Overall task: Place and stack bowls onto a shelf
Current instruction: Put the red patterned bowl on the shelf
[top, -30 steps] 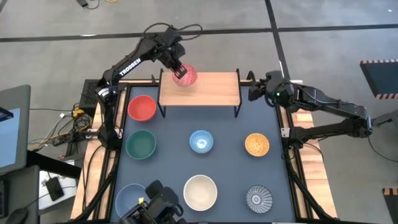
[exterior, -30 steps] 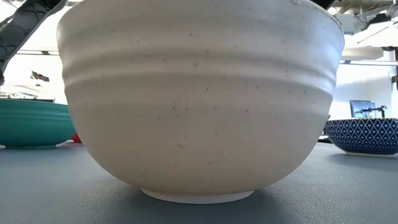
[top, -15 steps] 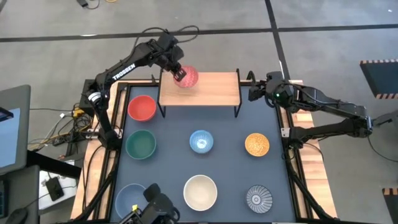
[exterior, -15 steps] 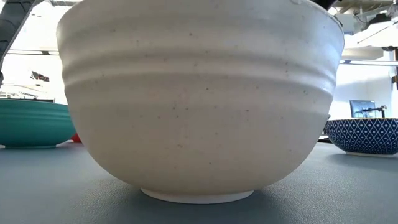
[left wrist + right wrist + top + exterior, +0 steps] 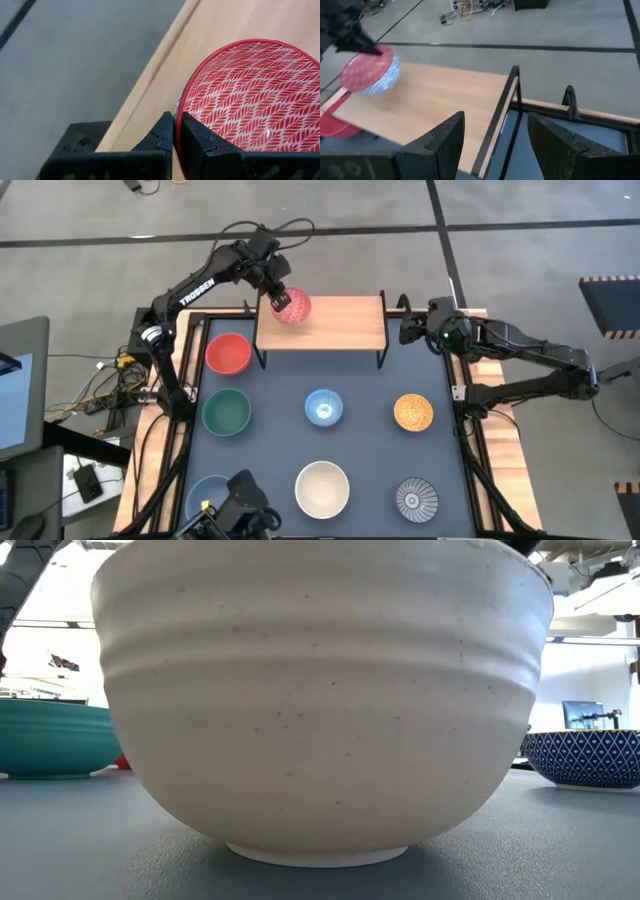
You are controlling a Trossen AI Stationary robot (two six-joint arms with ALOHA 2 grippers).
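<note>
1. Carrying the pink-red speckled bowl [image 5: 292,307] by its rim, the left gripper [image 5: 277,296] holds it tilted over the left end of the shelf [image 5: 340,325] — the placing step, judged not yet finished, since from above it cannot be told whether the bowl's base touches the wood.
2. Left jaws: pinched tight on the rim, one finger inside and one outside, as the left wrist view shows [image 5: 174,131].
3. Right gripper [image 5: 408,327]: waiting just beside the shelf's right end, jaws partly open and holding nothing.
4. Next move, as a judgement: level the bowl, lower it flat onto the plank, then release; a tilted release could let it roll toward the plank's edge.
5. Appearance of the bowl: red leaf-like pattern inside, paler outer wall.
6. On the dark table [image 5: 370,450] remain the red bowl [image 5: 228,353], green bowl [image 5: 227,411], light blue bowl [image 5: 323,407], yellow bowl [image 5: 413,412], cream bowl [image 5: 322,489], ribbed bowl [image 5: 416,500] and grey-blue bowl [image 5: 207,498] — all well apart.
</note>
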